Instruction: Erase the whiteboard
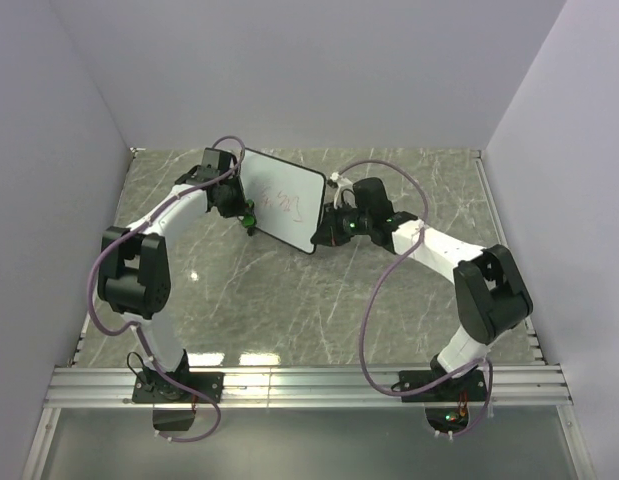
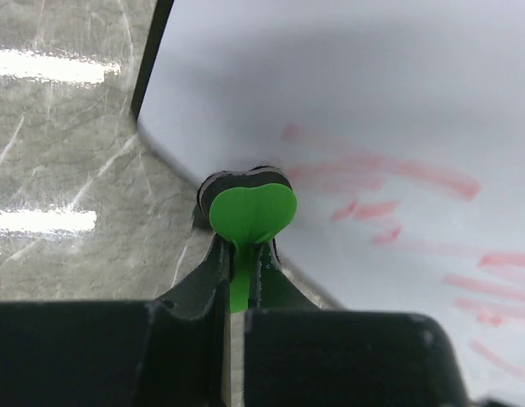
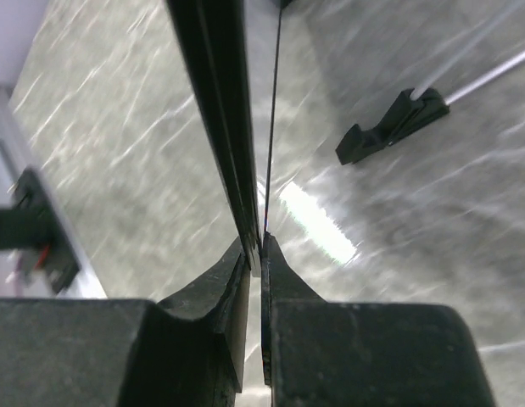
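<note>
Grey marbled tabletop [image 1: 289,310] spreads beneath both arms; over its far middle the whiteboard [image 1: 281,200] stands tilted on edge, with the right gripper [image 3: 260,254] pinched tight on its thin black frame. The left gripper [image 2: 242,259], fully closed, clasps a green eraser [image 2: 252,212] set against the board's face near its edge, beside smeared red scribbles [image 2: 389,182]. Wiping seems in hand; next, the eraser should sweep across those marks

The surface [image 1: 289,310] as I view it from above: glossy grey-green marbled slab, pale veins, bright patches of reflected light. A ribbed metal rail [image 1: 309,385] runs along its near edge. My right wrist view shows one small black foot-shaped piece [image 3: 388,129] lying on it. Whether the whiteboard [image 1: 284,200] touches it, I cannot tell
</note>
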`<state>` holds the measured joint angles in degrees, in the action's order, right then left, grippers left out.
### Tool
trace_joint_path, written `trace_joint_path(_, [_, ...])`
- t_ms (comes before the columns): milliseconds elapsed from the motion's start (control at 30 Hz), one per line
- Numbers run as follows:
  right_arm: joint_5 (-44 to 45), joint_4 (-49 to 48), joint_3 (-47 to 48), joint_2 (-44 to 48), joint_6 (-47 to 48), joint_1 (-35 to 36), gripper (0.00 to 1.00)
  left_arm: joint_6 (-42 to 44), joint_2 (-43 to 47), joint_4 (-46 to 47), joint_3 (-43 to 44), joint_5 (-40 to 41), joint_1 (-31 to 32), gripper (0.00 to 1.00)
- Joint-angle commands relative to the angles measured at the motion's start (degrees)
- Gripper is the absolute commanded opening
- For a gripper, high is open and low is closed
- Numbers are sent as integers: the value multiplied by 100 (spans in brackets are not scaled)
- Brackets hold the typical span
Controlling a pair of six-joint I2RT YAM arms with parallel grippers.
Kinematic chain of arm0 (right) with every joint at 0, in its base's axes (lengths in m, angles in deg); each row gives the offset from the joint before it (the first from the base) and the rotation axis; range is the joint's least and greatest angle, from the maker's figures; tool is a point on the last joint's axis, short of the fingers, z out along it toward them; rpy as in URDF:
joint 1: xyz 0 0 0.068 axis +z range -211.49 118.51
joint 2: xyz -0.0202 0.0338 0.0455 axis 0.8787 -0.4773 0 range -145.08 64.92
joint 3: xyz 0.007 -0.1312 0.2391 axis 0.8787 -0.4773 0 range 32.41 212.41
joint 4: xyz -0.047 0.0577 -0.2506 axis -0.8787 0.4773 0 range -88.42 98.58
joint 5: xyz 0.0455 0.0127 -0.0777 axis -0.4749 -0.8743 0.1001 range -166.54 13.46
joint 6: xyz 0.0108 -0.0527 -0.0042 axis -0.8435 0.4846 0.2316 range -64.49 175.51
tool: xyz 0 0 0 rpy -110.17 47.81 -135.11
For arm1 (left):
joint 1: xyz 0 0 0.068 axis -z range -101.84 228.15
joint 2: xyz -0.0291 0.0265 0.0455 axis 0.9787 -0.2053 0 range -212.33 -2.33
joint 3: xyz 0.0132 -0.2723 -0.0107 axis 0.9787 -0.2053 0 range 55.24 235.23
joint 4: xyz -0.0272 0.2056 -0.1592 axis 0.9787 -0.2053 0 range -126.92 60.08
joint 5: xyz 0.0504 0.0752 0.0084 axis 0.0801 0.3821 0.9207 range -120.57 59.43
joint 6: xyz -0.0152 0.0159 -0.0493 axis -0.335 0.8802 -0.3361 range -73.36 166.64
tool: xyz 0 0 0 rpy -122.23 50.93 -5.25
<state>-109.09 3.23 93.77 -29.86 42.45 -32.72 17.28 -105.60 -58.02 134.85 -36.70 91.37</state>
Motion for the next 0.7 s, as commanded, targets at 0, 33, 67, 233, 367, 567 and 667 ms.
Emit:
trace_joint_path(0, [-805, 1241, -90, 293, 181, 190, 0, 54, 342, 182, -16, 42, -29, 0])
trace_joint_path(33, [-848, 1311, -55, 363, 224, 207, 0, 62, 351, 190, -25, 50, -29, 0])
trace_joint_path(67, [-927, 1494, 50, 468, 242, 242, 0, 71, 394, 182, -25, 68, -47, 0])
trace_joint_path(233, [-788, 1663, 393, 628, 330, 208, 0, 89, 500, 173, -25, 112, -91, 0])
trace_joint_path(367, [-577, 1839, 1051, 84, 576, -38, 0, 89, 623, 103, 1, 138, -117, 0])
trace_joint_path(567, [-339, 1724, 1938, -909, 743, -864, 0, 45, 974, -3, -165, 174, -108, 0])
trace_joint_path(667, [-164, 1970, 2423, -1463, 1015, -1224, 0, 1, 1098, 6, -288, 174, -91, 0])
